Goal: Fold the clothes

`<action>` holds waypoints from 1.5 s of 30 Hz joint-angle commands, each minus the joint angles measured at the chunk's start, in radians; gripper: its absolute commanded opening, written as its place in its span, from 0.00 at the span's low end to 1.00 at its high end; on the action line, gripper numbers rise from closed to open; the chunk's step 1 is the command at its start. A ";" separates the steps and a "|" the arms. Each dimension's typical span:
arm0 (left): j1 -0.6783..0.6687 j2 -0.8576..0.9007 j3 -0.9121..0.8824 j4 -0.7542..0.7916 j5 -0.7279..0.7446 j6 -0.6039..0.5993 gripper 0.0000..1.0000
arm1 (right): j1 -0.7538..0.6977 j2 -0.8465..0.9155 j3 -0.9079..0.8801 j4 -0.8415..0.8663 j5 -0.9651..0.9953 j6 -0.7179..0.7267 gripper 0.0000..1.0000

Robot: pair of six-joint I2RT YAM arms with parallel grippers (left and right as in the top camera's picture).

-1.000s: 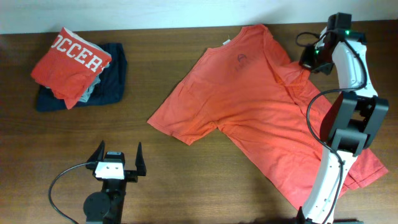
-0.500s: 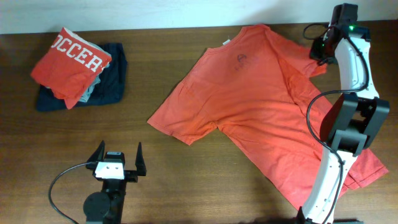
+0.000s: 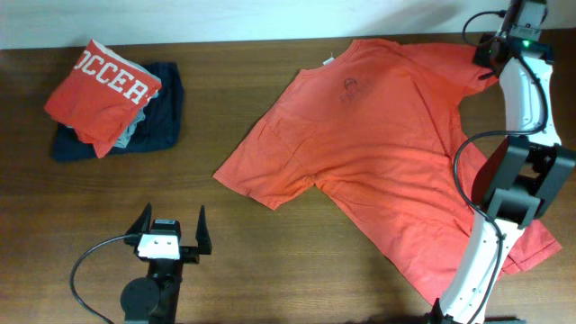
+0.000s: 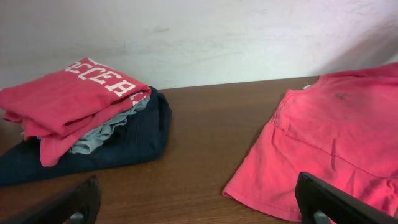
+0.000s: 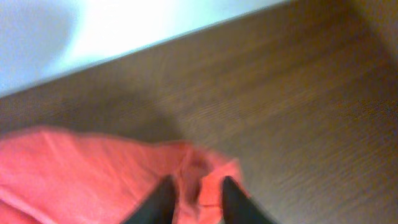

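One coral shirt (image 3: 387, 153) lies spread on the table's (image 3: 270, 261) right half, its far sleeve (image 3: 459, 72) now drawn out flat for folding, as the right gripper (image 5: 196, 199) parts its fingers slightly; the left gripper (image 3: 173, 220) idles, fingers wide.

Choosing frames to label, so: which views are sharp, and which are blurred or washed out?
Overhead: sharp, evenly lit, spread T-shirt crisp. Left wrist: sharp, lettering on the folded pile readable. Right wrist: motion-blurred, right claw soft-edged, wall glaring white.
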 commanded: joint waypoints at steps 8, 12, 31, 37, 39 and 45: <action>-0.004 -0.006 -0.002 -0.007 -0.004 0.016 0.99 | -0.052 0.089 0.022 0.151 0.042 -0.008 0.54; -0.004 -0.006 -0.002 -0.008 -0.004 0.016 0.99 | -0.048 0.040 0.027 0.102 -0.100 -0.052 0.54; -0.004 -0.006 -0.002 -0.007 -0.004 0.016 0.99 | -0.174 -0.124 0.029 -0.444 -0.066 0.118 0.99; -0.004 -0.006 -0.002 -0.008 -0.004 0.016 0.99 | -0.192 -0.124 0.029 -0.446 -0.066 0.118 0.99; -0.004 -0.006 -0.002 -0.008 -0.004 0.016 0.99 | -0.192 -0.124 0.029 -0.446 -0.066 0.119 0.99; -0.004 -0.006 -0.002 -0.007 -0.004 0.016 0.99 | -0.192 -0.124 0.029 -0.447 -0.066 0.118 0.99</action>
